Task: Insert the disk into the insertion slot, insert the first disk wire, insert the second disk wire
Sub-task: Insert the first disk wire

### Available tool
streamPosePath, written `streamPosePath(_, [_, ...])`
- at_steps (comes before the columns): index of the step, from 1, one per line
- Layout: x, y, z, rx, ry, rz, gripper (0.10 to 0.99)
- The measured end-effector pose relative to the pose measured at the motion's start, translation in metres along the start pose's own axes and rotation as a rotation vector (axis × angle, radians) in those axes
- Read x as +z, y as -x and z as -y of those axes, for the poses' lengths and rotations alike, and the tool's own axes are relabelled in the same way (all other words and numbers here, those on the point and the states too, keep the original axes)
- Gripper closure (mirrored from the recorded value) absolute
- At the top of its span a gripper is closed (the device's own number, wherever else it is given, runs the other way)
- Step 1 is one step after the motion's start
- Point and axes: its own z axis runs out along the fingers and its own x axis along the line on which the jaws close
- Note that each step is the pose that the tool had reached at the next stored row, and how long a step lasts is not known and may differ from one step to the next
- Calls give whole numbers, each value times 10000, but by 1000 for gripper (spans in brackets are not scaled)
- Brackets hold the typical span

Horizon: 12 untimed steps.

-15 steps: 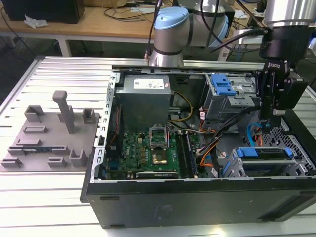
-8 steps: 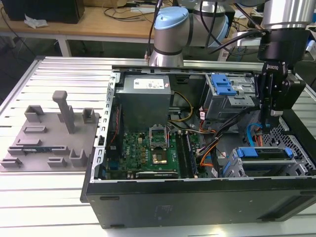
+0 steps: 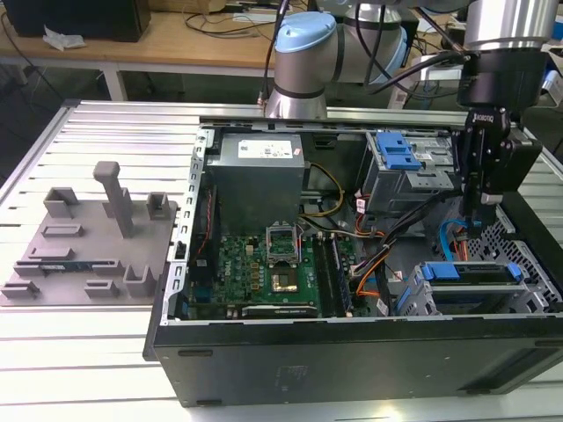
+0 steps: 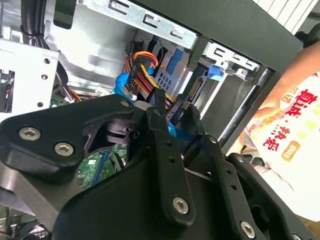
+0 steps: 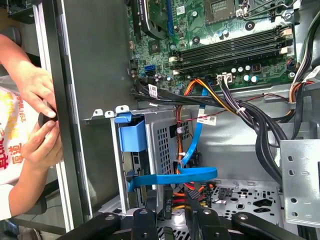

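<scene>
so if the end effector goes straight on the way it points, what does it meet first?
Most likely the second disk wire, whose blue loop crosses ahead of the end effector in the first wrist view; the first disk wire ends in a black plug beside it. Which is nearer is unclear.

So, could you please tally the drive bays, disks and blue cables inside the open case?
Drive bays: 2, the taller bay and the insertion slot
Disk: 1
Blue cable: 1
Total: 4
</scene>
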Motion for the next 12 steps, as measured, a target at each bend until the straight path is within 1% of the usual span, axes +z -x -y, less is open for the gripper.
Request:
streamPosePath(5, [14, 9, -2, -2, -5, -40, 729])
streamPosePath(7, [14, 15, -2, -7, -12, -96, 729])
streamPosePath(9, [14, 28, -4, -21, -28, -181, 729])
streamPosePath(12, [12, 46, -5, -52, -53, -267, 729])
